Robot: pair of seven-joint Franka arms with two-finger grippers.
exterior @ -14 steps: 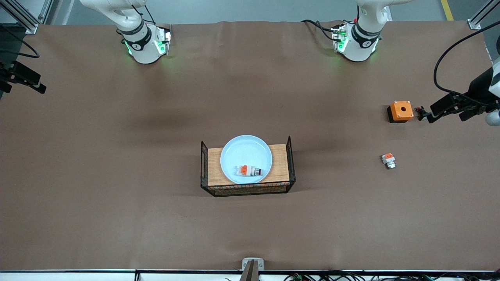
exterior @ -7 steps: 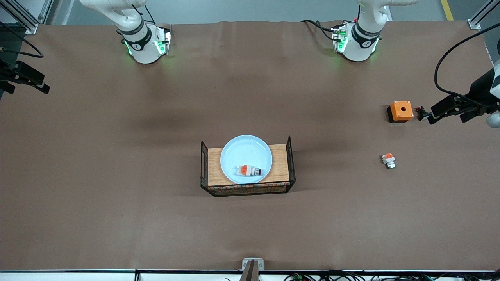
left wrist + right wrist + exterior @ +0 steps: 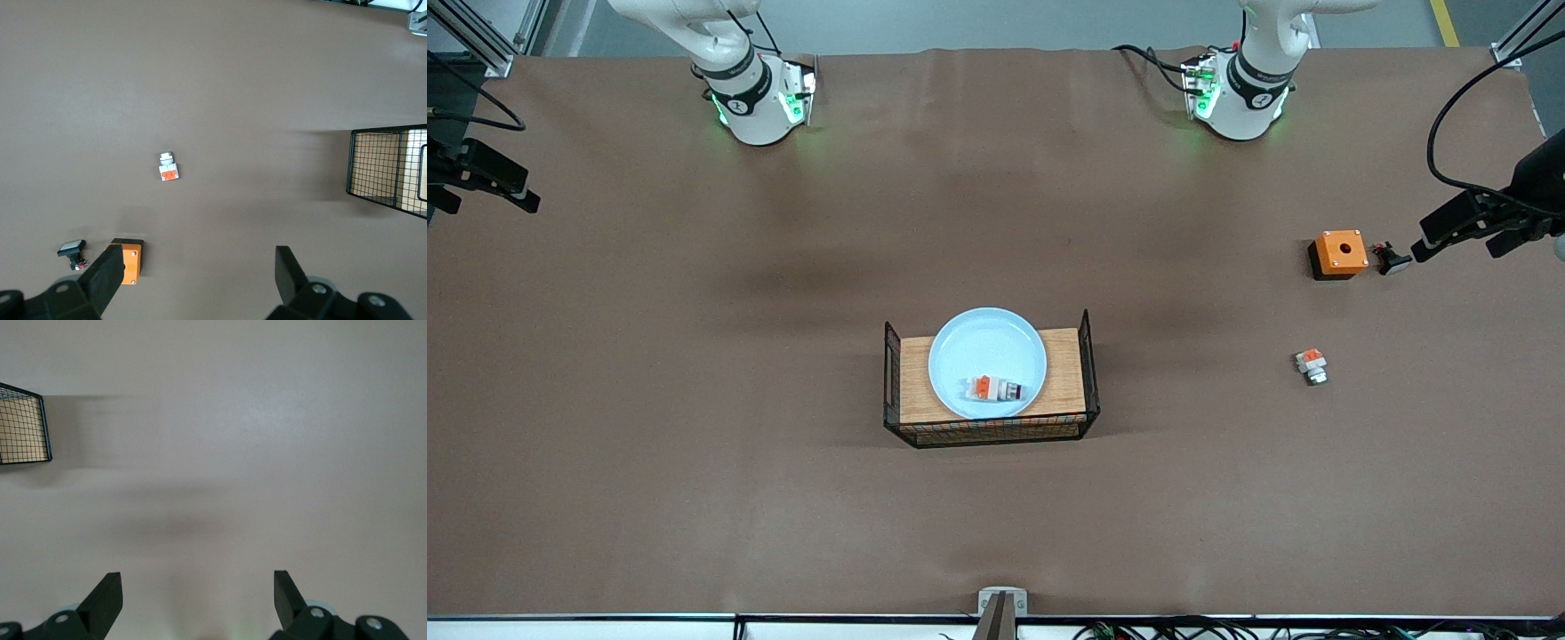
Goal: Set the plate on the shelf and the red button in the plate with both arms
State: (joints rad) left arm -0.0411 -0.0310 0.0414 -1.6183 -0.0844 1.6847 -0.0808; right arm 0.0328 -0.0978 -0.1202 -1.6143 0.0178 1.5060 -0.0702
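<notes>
The plate (image 3: 987, 362) is sitting on the wooden floor of the wire basket (image 3: 1089, 373) mid-tabletop, and the red button (image 3: 993, 388) is lying inside the plate near its front-camera edge. I am holding my left tool (image 3: 200, 283) released above the orange box (image 3: 127, 260), and my right tool (image 3: 198, 600) released above bare tabletop (image 3: 253, 440).
</notes>
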